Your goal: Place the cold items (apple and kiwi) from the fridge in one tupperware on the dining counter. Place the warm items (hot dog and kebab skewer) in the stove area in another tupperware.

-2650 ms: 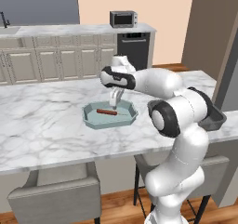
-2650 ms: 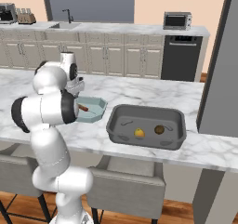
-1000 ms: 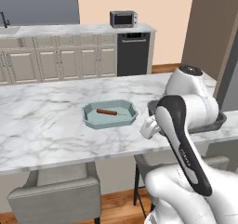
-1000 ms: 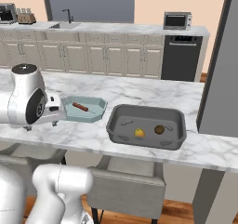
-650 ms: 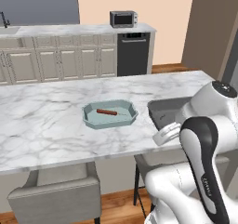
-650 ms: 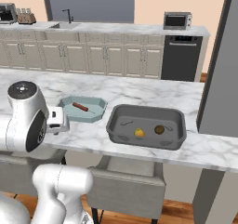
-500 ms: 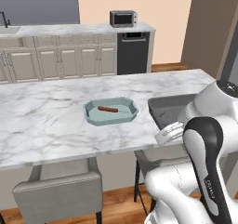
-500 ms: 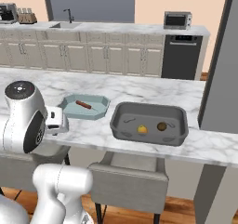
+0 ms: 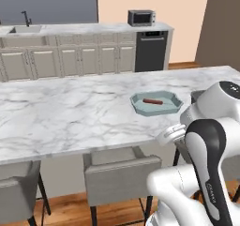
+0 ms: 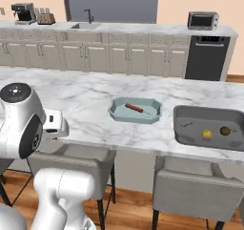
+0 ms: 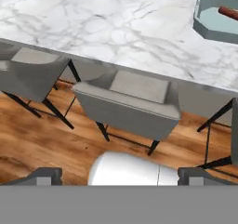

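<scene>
Hanging folded close against the robot's own body, the gripper point(image 11: 119, 174) stood with its jaws spread wide and nothing between them, its two dark fingertips point(image 11: 44, 174) far apart at the bottom of the hand view. It pointed down past the counter edge at a grey stool point(image 11: 130, 104) and the wooden floor point(image 11: 42, 144), well away from any task item.

Outward from there lay the marble dining counter point(image 10: 90, 98). On it sat a pale blue tupperware point(image 10: 135, 110) holding the kebab skewer point(image 10: 134, 108), which lay flat on its floor. Just to that container's right, seen from the right base camera, a dark grey tupperware point(image 10: 209, 124) held two small items: a yellowish one point(image 10: 207, 134) and a brownish one point(image 10: 224, 130), apart from each other. I judged these to be the apple and the kiwi, though they were too small to be sure which was which.

Judging by this layout, the cold pair looked finished and the kebab skewer was delivered, so the step in hand appeared to be the trip for the hot dog. The hot dog itself could not be made out in these pictures. Beyond the counter stood the back run of cabinets point(image 9: 79, 63) with a microwave point(image 9: 141, 18) on top.

The next move probably called for driving the base toward the stove area, unfolding the arm, finding the hot dog and closing the jaws across it.
</scene>
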Robot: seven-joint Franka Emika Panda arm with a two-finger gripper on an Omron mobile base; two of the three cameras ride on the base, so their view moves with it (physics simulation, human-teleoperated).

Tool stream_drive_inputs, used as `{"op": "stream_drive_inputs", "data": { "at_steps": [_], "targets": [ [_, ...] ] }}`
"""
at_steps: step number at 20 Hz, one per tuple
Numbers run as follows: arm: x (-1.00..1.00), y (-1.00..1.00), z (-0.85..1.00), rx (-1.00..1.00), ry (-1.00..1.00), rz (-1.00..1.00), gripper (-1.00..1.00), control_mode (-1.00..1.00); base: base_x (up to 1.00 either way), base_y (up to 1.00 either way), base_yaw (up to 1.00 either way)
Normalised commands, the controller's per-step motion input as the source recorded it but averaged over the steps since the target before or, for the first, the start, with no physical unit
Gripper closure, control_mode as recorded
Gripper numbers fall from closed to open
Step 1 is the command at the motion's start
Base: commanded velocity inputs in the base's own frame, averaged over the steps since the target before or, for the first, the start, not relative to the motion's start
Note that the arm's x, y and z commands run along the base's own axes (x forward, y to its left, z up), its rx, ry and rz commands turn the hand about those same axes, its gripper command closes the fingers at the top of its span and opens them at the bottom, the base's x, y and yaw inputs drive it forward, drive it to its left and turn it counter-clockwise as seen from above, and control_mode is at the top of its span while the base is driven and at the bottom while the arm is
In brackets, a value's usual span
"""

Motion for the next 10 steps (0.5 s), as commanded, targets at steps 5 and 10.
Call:
{"op": "stream_drive_inputs", "data": {
  "at_steps": [5,10],
  "targets": [
    [0.00,0.00,0.00,0.00,0.00,0.00,-1.00,1.00,-0.12,1.00,0.04],
    [0.00,0.00,0.00,0.00,0.00,0.00,-1.00,1.00,-0.69,1.00,0.11]
  ]
}}
